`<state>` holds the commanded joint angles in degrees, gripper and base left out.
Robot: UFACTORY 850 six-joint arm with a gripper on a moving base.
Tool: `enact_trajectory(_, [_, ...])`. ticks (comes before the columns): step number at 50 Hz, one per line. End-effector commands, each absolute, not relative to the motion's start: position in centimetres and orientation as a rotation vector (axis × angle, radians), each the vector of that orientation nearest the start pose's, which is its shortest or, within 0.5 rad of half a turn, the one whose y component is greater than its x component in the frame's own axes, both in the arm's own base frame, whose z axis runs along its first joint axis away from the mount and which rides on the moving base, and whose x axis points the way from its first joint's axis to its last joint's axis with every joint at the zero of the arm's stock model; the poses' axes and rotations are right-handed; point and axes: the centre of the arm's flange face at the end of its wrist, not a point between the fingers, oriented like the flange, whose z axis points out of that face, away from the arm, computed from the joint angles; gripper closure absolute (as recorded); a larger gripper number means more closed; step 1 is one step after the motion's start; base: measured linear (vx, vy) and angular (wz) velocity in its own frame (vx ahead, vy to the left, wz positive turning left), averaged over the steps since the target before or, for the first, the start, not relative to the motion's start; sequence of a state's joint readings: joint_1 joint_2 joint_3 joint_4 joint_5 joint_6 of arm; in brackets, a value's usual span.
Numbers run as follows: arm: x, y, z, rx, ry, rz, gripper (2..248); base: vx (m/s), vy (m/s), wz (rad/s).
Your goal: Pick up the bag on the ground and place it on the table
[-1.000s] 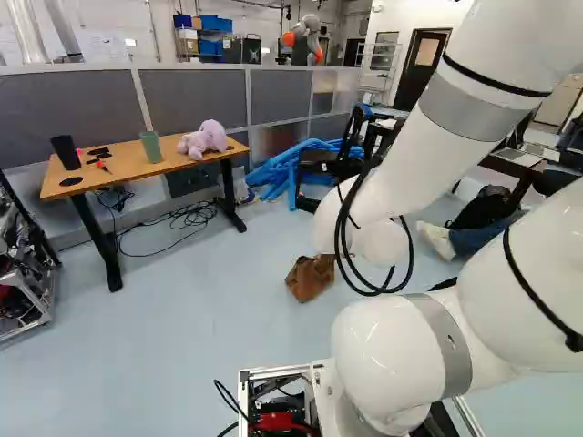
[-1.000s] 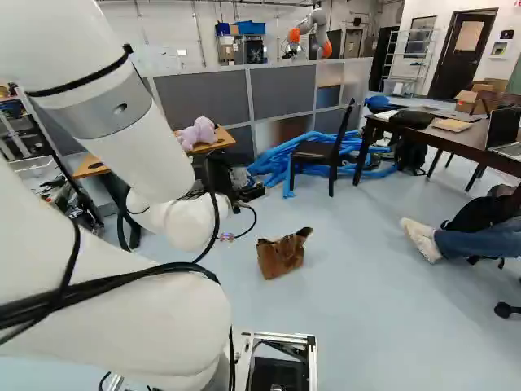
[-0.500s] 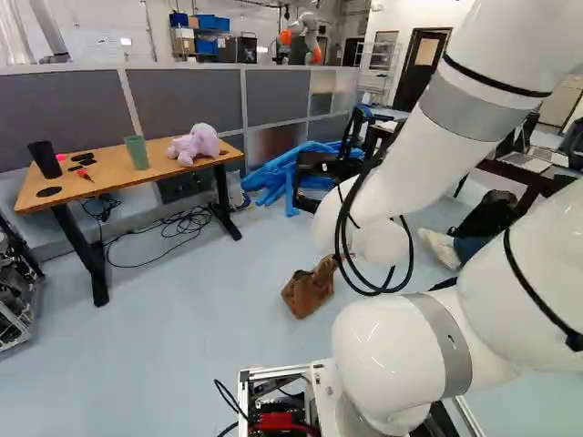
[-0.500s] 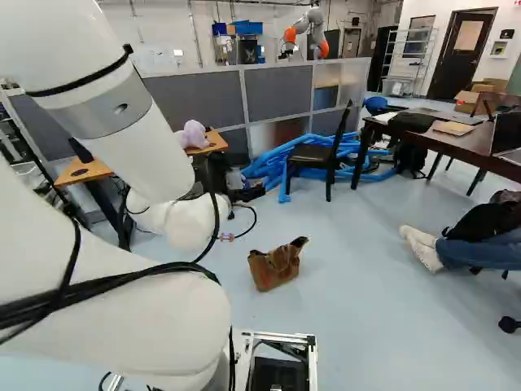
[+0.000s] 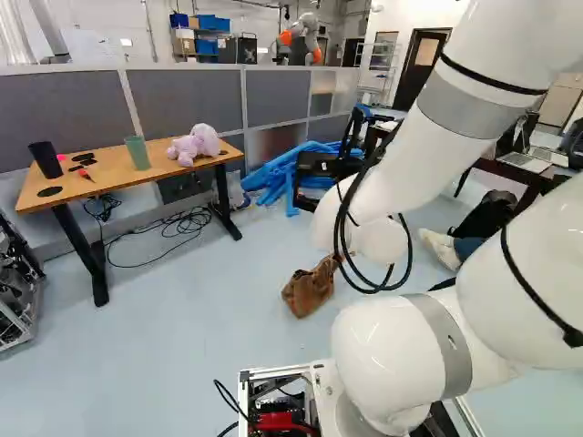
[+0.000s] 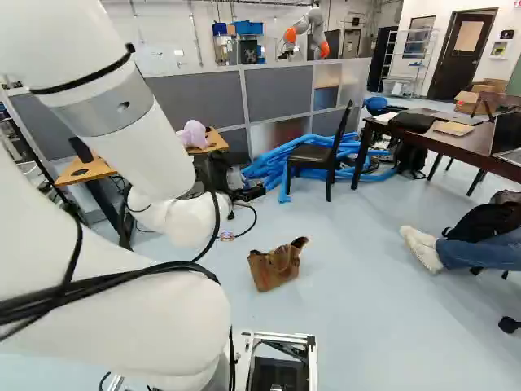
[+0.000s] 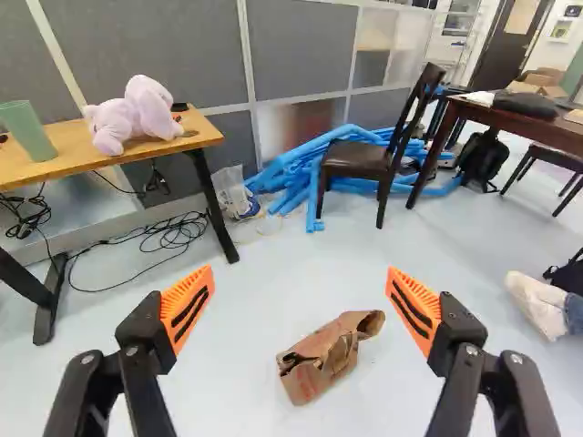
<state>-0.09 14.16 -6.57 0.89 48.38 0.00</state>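
Both orange-padded black fingers (image 7: 187, 309) of the end effector (image 7: 299, 269) stand apart. Presumably that admits the crumpled brown papery bag (image 7: 326, 360) ahead.

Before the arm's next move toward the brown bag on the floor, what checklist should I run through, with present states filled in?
1. Gripper open: ok, its fingers stand wide apart.
2. Brown bag within the fingers' spread: ok, it appears between them, ahead.
3. Bag between the pads, ready to close on: not ok, it lies on the floor beyond the fingertips.
4. Person's shoes away from the bag: ok, well to one side.
5. Target table settled: cannot tell, both a light wooden table and a dark brown table are in view.
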Motion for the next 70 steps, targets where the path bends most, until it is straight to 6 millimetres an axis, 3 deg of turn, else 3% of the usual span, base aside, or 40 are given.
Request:
enact_trajectory(36, [34.0, -1.4, 34.6, -2.853, 0.314, -1.334, 3, 0.000, 0.000, 0.000])
enact_trajectory(70, [38.8, -1.8, 32.8, -2.948, 0.564, -0.877, 3, 0.000, 0.000, 0.000])
